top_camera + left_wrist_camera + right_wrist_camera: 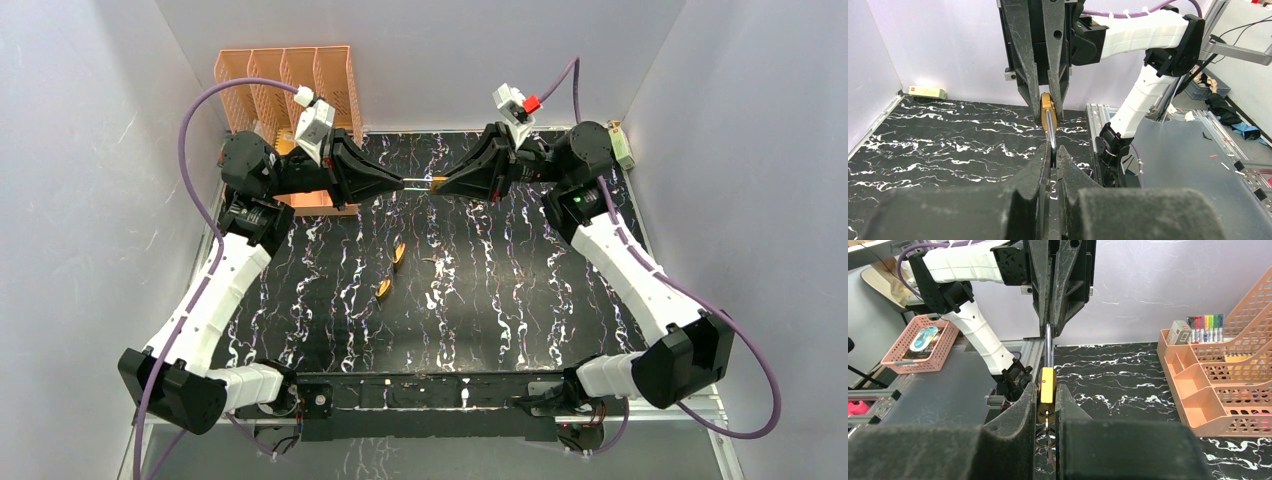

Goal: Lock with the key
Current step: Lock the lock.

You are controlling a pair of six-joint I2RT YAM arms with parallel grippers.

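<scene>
A brass padlock (437, 182) is held in mid-air above the back of the table, between both grippers. My right gripper (442, 184) is shut on its brass body (1047, 384). My left gripper (400, 181) is shut on its silver shackle (1049, 127). In the left wrist view my left gripper (1053, 150) pinches the shackle's end, and the brass body (1047, 106) sits between the right fingers above. In the right wrist view my right gripper (1047, 390) holds the body. A key (1047, 416) sits in the keyhole, with its ring (1043, 437) hanging between the fingers.
Two small gold objects (398, 252) (384, 289) lie mid-table on the black marbled surface. An orange desk organiser (290, 80) stands at the back left, also showing in the right wrist view (1228, 385). A small box (622, 145) sits at the back right corner.
</scene>
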